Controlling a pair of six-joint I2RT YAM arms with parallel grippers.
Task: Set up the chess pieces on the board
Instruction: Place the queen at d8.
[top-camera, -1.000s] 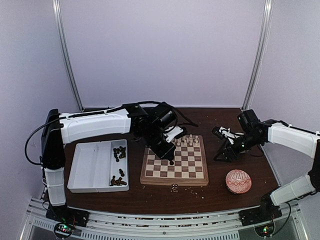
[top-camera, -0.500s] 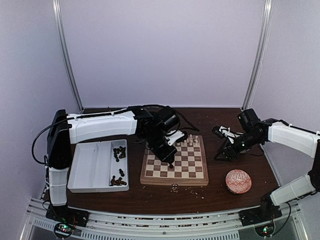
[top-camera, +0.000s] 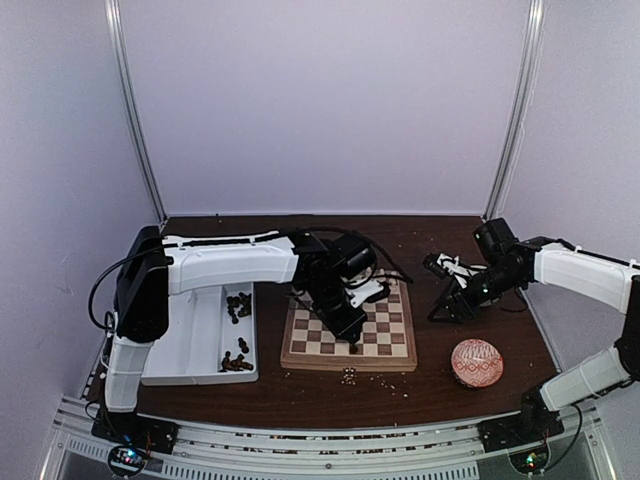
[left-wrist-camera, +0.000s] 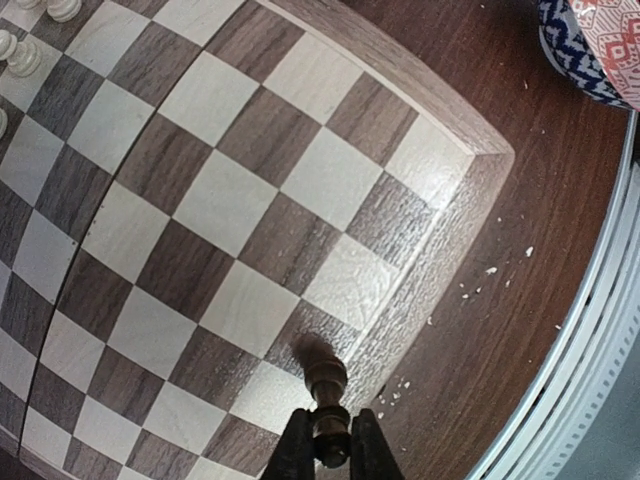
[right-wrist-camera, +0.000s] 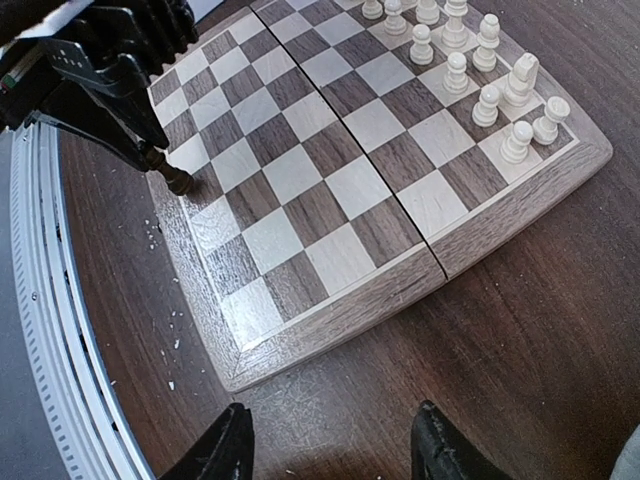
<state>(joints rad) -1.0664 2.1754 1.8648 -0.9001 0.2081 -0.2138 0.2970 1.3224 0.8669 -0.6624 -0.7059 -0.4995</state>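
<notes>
Left gripper (left-wrist-camera: 330, 448) pinches a dark piece (left-wrist-camera: 326, 380) at lower centre, over an edge square of the board (left-wrist-camera: 250, 200). Right gripper (right-wrist-camera: 335, 450) hangs spread beside the board. White pieces (right-wrist-camera: 480, 70) stand upper right.

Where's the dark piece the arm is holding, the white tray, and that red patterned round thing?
dark piece (left-wrist-camera: 326, 378): left wrist view, its body
white tray (top-camera: 196, 345): top external view, bare floor
red patterned round thing (top-camera: 477, 362): top external view, its middle
</notes>
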